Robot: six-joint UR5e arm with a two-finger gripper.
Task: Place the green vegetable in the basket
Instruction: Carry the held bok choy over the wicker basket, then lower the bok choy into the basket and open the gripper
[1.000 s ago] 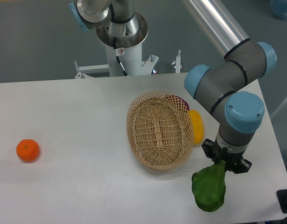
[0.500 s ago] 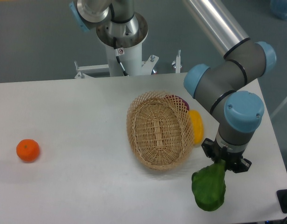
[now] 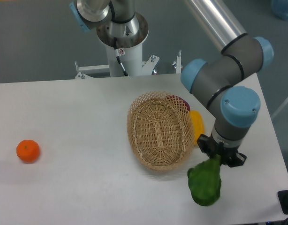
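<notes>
The green vegetable [image 3: 205, 184] hangs from my gripper [image 3: 221, 158], which is shut on its upper end. It is held just off the table, to the lower right of the basket [image 3: 159, 130]. The basket is a round tan wicker one near the table's middle right, and its inside shows nothing in it. The vegetable's left edge is close to the basket's near right rim but apart from it. My fingertips are mostly hidden by the wrist and the leaves.
A yellow oblong item [image 3: 197, 125] lies against the basket's right rim. A dark red item [image 3: 179, 101] peeks out behind the basket. A small orange fruit [image 3: 27, 151] sits far left. The robot base [image 3: 123, 42] stands behind the table. The table's right edge [image 3: 275, 140] is near my arm.
My gripper has moved a little left and up with the green vegetable, bringing it nearer the basket's rim. The basket and the other items have not moved.
</notes>
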